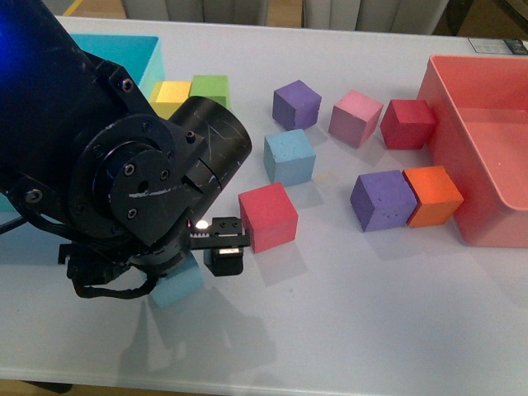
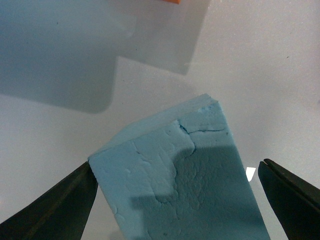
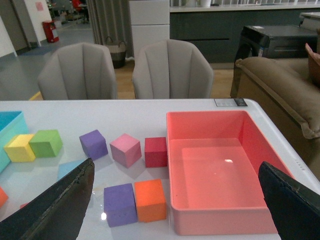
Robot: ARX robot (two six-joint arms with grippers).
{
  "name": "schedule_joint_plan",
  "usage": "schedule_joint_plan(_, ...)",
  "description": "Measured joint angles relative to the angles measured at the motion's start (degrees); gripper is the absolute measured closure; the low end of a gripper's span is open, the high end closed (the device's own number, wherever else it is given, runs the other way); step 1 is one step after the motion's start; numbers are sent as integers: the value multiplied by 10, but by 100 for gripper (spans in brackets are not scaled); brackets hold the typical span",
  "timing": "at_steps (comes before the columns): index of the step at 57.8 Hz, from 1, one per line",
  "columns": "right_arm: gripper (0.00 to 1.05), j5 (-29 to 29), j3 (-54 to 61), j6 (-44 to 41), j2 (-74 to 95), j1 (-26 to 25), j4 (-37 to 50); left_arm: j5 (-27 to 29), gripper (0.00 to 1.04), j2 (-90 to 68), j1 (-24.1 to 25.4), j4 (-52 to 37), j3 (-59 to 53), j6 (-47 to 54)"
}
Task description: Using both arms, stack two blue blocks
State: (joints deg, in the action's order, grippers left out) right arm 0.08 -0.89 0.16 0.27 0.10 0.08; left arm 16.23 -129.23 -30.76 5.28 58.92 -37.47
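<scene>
Sky-blue foam sits between the fingers of the left tool (image 2: pixel 176 165). It is the first blue block (image 2: pixel 185 190), lying on the tabletop (image 2: pixel 260 60) beside the red cube (image 1: pixel 268 216), on the side nearer to the robot and toward its left. The tool stands wide and is not closed. One finger (image 2: pixel 55 205) touches a corner of the block, and the other is apart from it. The block sits turned against the fingers, so I think the wrist should rotate a little until the pads meet two flat faces. Only then should it close, gently, because foam gives way. The second blue block (image 1: pixel 289 157) lies just behind the red cube, with nothing on top. The right tool (image 3: pixel 176 165) is also wide and holds nothing, high over the tabletop.
</scene>
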Motion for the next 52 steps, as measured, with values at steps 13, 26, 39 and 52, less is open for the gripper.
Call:
schedule_joint_plan(13,9,0,0,0,0,0,0,-1,18,-9,-4,0,1,-3)
schedule_joint_plan(26,9,0,0,0,0,0,0,5,45,-2,-12,12,-1,-3)
schedule_joint_plan(39,9,0,0,0,0,0,0,16,52,59,-27,23,-14,15)
schedule_joint_plan(52,9,0,0,0,0,0,0,27,54,103,-42,54,23,53)
